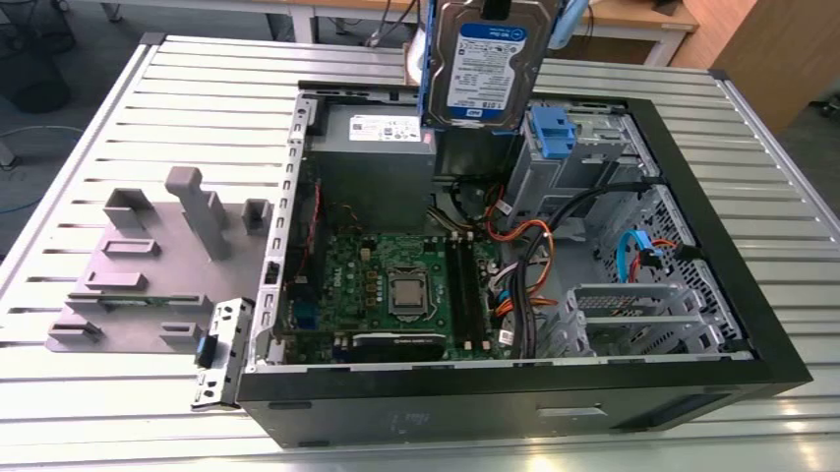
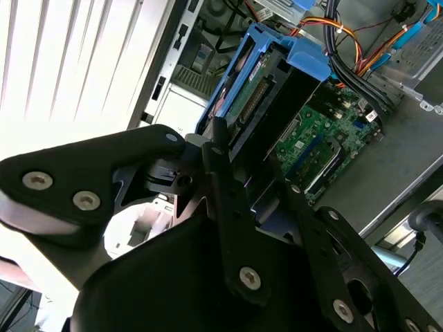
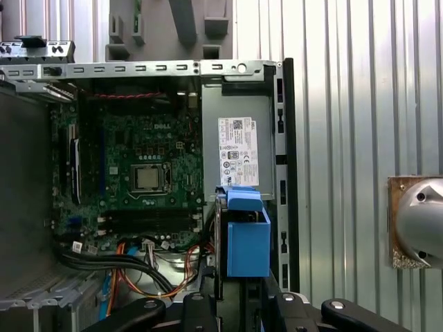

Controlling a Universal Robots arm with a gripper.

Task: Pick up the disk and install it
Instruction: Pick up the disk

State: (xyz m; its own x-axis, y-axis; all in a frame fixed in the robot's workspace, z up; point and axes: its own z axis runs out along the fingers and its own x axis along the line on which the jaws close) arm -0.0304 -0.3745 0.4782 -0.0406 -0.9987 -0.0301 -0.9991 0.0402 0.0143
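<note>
The disk, silver with a blue-and-white label and a blue bracket along its edges, hangs upright in the exterior view above the back of the open computer case. It is clear of the case. In both wrist views my gripper is shut on it, with black fingers clamping its sides. The first wrist view looks down over the disk's blue bracket and the gripper into the case. A metal drive bay with a blue latch stands just below the disk, towards the exterior view's right.
Inside the case are a grey power supply with a white sticker, the green motherboard, bundles of cables and a metal cage. A grey holder fixture sits on the slatted metal table at the exterior view's left.
</note>
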